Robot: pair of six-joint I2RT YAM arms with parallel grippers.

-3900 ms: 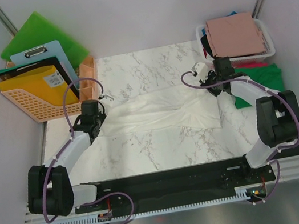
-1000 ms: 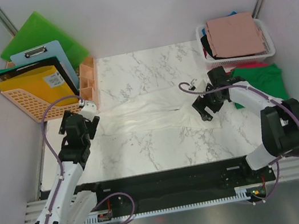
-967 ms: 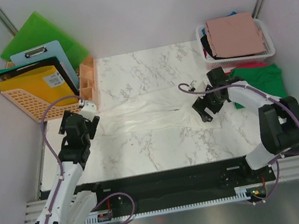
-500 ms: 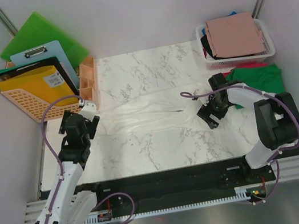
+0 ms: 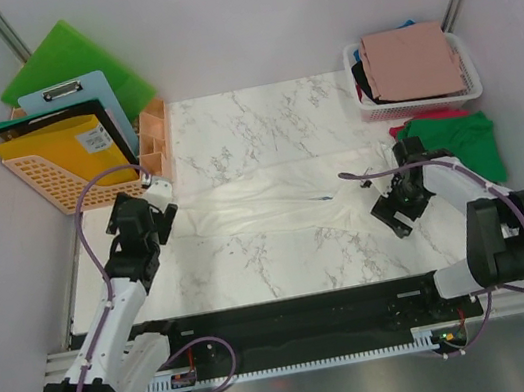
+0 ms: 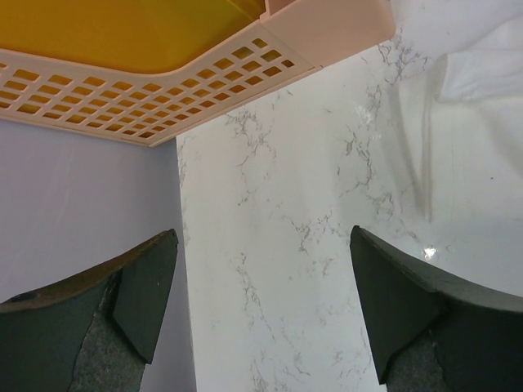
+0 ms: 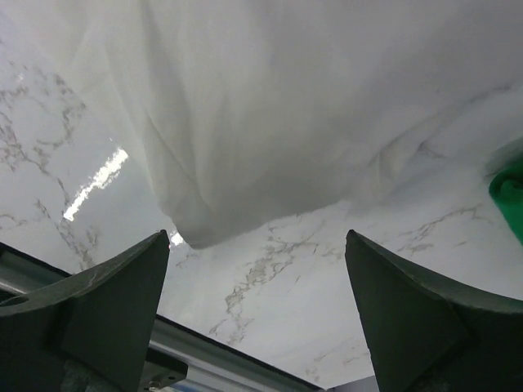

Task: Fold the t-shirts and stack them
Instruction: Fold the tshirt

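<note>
Holding left tool (image 6: 261, 273) and right tool (image 7: 257, 265) apart, gripping nothing. Risking a crooked fold — could pinch the cream-white t-shirt (image 7: 286, 106) off-corner.

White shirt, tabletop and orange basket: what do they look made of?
White shirt: thin soft matte cloth; it drapes in folds. Tabletop: hard, glossy, marble-look with grey veins and glare; stone or laminate, cannot tell. Orange basket: probably rigid plastic, a moulded grid of holes.
</note>
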